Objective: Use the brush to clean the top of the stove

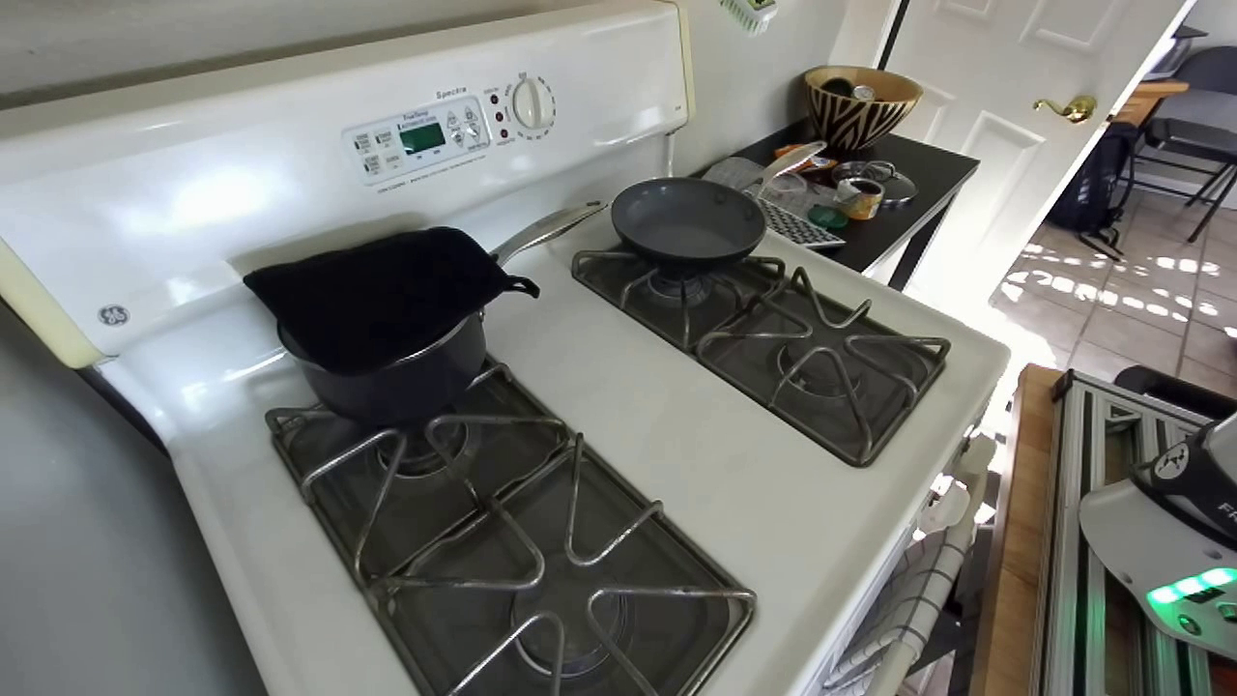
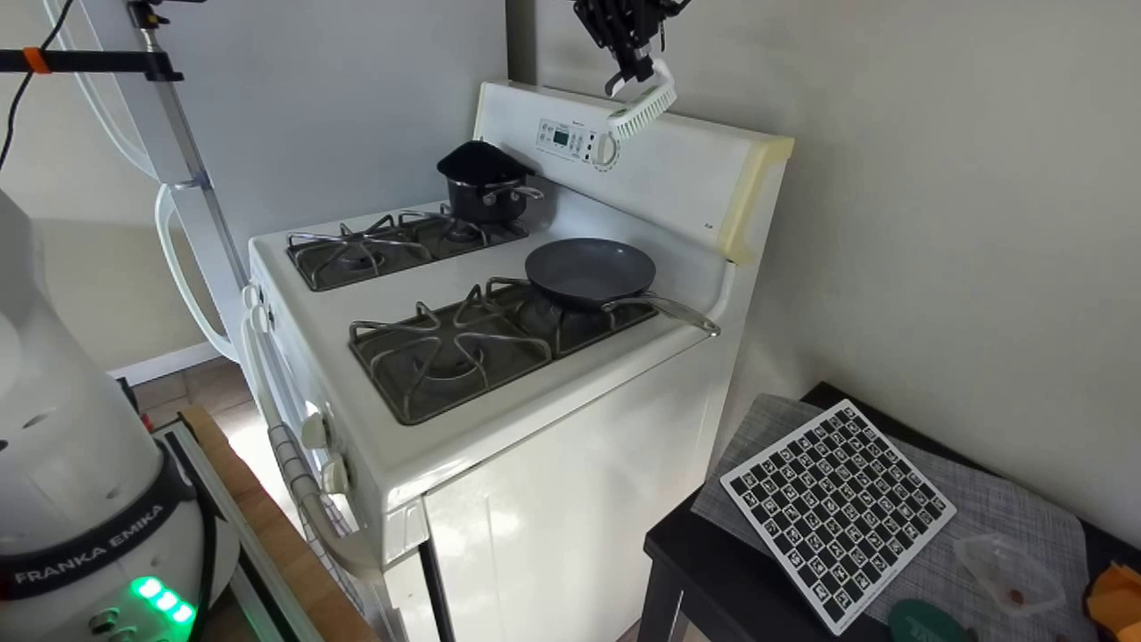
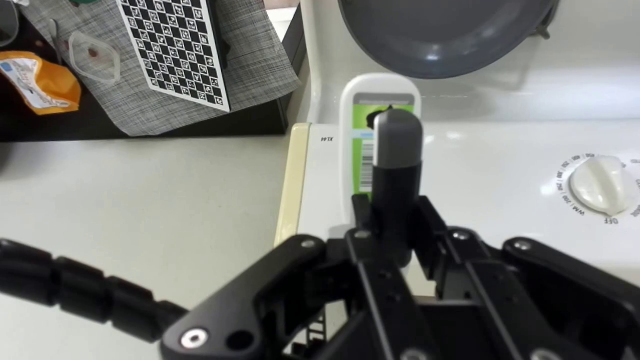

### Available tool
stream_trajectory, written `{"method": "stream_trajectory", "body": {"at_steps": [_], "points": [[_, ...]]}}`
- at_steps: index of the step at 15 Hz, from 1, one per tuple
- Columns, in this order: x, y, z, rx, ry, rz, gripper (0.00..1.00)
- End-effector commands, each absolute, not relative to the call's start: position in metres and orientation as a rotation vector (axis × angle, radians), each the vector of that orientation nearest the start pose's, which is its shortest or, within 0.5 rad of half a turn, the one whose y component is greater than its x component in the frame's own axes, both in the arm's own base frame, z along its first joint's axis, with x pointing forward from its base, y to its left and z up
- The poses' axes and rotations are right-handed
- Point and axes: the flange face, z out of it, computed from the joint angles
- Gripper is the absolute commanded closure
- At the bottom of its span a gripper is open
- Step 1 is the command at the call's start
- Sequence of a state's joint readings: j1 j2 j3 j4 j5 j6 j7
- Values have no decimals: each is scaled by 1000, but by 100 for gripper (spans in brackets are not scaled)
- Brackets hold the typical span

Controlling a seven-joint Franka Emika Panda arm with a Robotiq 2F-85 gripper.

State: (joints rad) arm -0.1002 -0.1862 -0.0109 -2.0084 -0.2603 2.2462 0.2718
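We see a black, jointed gripper (image 3: 395, 212) pinching the black, grey-tipped handle (image 3: 398, 145) of a small, oblong, white and light-green plastic scrub brush (image 2: 644, 107). The brush hangs tilted in the air, bristle side downward, touching only the gripper. In the wrist view it shows against a glossy white back panel (image 3: 480, 195) with a round white knob (image 3: 600, 185). Lower down is the large white gas stove (image 2: 553, 508), its top not yet reached. On the rear burners sit a round, dark-grey skillet (image 1: 681, 220) and a deep, dark-grey pot (image 1: 396, 379) covered by a black cloth pad (image 1: 377, 290); black cast-iron grates (image 1: 486, 505) flank a flat strip of white enamel (image 1: 618, 416). Beyond the stove's side, a black table (image 2: 713, 557) holds a black-and-white patterned board (image 2: 838, 517).

We judge the step in hand to be lowering the brush onto the stove top. To do it well, we would level the bristles, come down slowly on the enamel strip clear of the skillet and stroke lightly along it; raised grate bars could catch the bristles and twist the handle in the grip.
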Motion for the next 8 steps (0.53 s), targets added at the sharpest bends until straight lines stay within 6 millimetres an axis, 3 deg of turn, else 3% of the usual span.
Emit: {"method": "stream_trajectory", "body": {"at_steps": [1,8], "points": [[546,-85,590,-3216,416,-825,96],[567,-115,579,-3159,321,-917,96]]}}
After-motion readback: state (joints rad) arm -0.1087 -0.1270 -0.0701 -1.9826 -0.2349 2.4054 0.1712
